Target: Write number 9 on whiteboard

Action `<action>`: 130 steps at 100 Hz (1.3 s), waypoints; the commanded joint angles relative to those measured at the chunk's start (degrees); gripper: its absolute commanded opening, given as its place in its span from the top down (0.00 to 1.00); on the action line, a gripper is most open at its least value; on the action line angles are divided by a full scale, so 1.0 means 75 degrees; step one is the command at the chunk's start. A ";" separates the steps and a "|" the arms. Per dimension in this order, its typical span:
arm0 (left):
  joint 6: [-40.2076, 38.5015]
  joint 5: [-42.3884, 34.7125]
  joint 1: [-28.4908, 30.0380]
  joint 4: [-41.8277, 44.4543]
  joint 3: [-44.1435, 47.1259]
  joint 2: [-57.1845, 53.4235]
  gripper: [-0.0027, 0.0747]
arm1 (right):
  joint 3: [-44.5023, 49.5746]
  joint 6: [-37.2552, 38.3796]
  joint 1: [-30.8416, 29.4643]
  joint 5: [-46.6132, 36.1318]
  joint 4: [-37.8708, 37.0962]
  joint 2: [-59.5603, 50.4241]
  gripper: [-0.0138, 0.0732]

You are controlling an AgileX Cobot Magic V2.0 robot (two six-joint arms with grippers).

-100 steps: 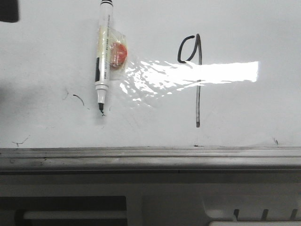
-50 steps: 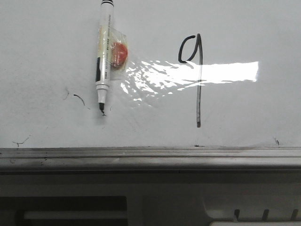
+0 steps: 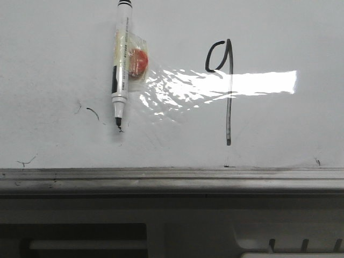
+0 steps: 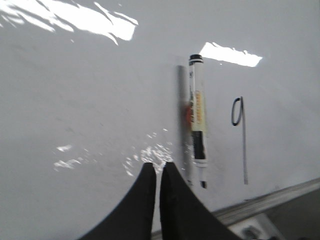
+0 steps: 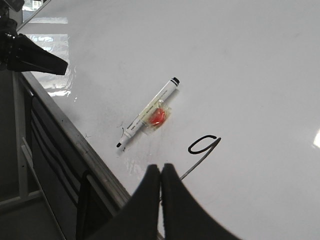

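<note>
The number 9 (image 3: 226, 86) stands drawn in black on the whiteboard (image 3: 54, 54), right of the board's middle in my front view: a small rounded loop at the top, a long thin stem running straight down and ending short of the grey bottom rail (image 3: 172, 174). A bright wrinkled glare patch (image 3: 226, 85) cuts across the stem. The marker (image 3: 122, 59) lies flat on the board well to the left of the figure, uncapped, its tip pointing toward the rail, with a small red piece under clear tape (image 3: 137, 62) at its side. A few tiny black scribbles (image 3: 91, 113) sit near the tip. My left gripper (image 4: 158, 167) hangs above the board with its fingers slightly apart, holding nothing. My right gripper (image 5: 161, 170) is closed and empty, above the stem of the 9
</note>
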 commanded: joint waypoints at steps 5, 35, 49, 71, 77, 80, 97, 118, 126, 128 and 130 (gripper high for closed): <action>-0.0323 0.0836 0.0602 0.3527 0.0030 -0.0253 0.99 | -0.0188 -0.0061 -0.0041 -0.0603 -0.0029 0.0078 0.89; -0.6931 0.1677 0.3818 0.9981 0.0993 -0.1473 0.99 | -0.0188 -0.0061 -0.0041 -0.0603 -0.0029 0.0078 0.89; -0.8644 0.2125 0.4895 1.1628 0.1345 -0.2195 0.99 | -0.0188 -0.0061 -0.0041 -0.0603 -0.0029 0.0078 0.89; -0.9959 0.2468 0.5427 1.1677 0.2106 -0.2739 0.99 | -0.0188 -0.0061 -0.0041 -0.0603 -0.0029 0.0078 0.89; -1.0241 0.3009 0.5424 1.1740 0.2147 -0.2843 0.99 | -0.0188 -0.0061 -0.0041 -0.0603 -0.0029 0.0078 0.89; -1.0241 0.2995 0.5424 1.1740 0.2147 -0.2859 0.99 | -0.0188 -0.0061 -0.0041 -0.0603 -0.0029 0.0078 0.89; -1.0241 0.3063 0.5424 1.1727 0.2147 -0.3037 0.99 | -0.0170 -0.0061 -0.0041 -0.0603 -0.0029 0.0078 0.89; -1.0241 0.3063 0.5424 1.1727 0.2133 -0.3037 0.99 | -0.0170 -0.0061 -0.0041 -0.0603 -0.0029 0.0078 0.89; -1.0241 0.3063 0.5424 1.1727 0.2133 -0.3037 0.99 | -0.0170 -0.0061 -0.0041 -0.0603 -0.0029 0.0078 0.89; -1.0241 0.3063 0.5424 1.1727 0.2133 -0.3037 0.99 | -0.0170 -0.0061 -0.0041 -0.0603 -0.0029 0.0078 0.89; -1.0241 0.3063 0.5424 1.1727 0.2133 -0.3037 0.99 | -0.0170 -0.0061 -0.0041 -0.0603 -0.0029 0.0078 0.89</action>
